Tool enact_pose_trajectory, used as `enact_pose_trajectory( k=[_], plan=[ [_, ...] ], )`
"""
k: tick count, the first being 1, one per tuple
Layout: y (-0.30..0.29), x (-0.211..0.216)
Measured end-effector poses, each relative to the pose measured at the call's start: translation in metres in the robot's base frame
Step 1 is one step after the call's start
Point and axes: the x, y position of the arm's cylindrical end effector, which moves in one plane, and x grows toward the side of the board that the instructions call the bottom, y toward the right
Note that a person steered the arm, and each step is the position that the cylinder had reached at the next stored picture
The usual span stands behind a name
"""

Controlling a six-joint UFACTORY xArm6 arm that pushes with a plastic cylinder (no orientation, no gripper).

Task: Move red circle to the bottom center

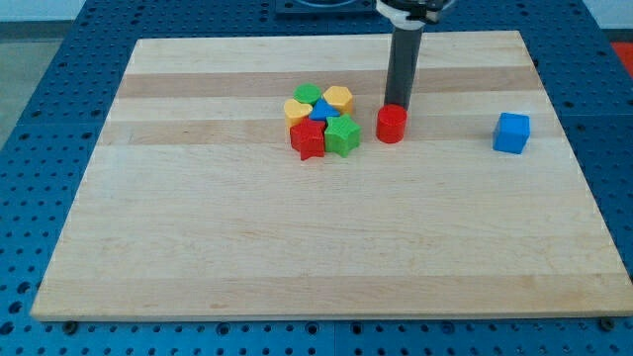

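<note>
1. Pushing not yet evident: red circle (392,125) sits just right of the block cluster (322,122), mid-board.
2. My tip (397,105), a fingerless rod, touches its top side.
3. Remaining: full travel toward bottom centre.

on the surface (198,247), six blocks sit packed together, touching, a little left of centre and toward the view's top. in that cluster the green block (309,93) lies at the top-left and the yellow hexagon (338,98) at the top-right. the yellow heart (296,109) is on the left, with the blue block (319,111) in the middle. the red star (308,139) lies at the bottom-left and the green star (343,136) at the bottom-right. the red circle (392,126) stands just beside the green star, on the view's right, apart from it. my tip (396,105) sits right behind the red circle, on its top side, seemingly touching. the blue cube (511,133) lies alone, well apart toward the view's right.
</note>
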Motion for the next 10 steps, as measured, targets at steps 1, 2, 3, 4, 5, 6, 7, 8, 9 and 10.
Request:
enact_pose_trajectory(
  k=[1,2,3,4,5,6,7,8,9,10],
  plan=[
    [-0.001,0.013],
    [-0.001,0.038],
    [-0.001,0.06],
    [-0.001,0.082],
    [-0.012,0.103],
    [-0.037,0.11],
    [-0.056,0.11],
    [-0.073,0.11],
    [-0.091,0.11],
    [-0.102,0.112]
  ],
)
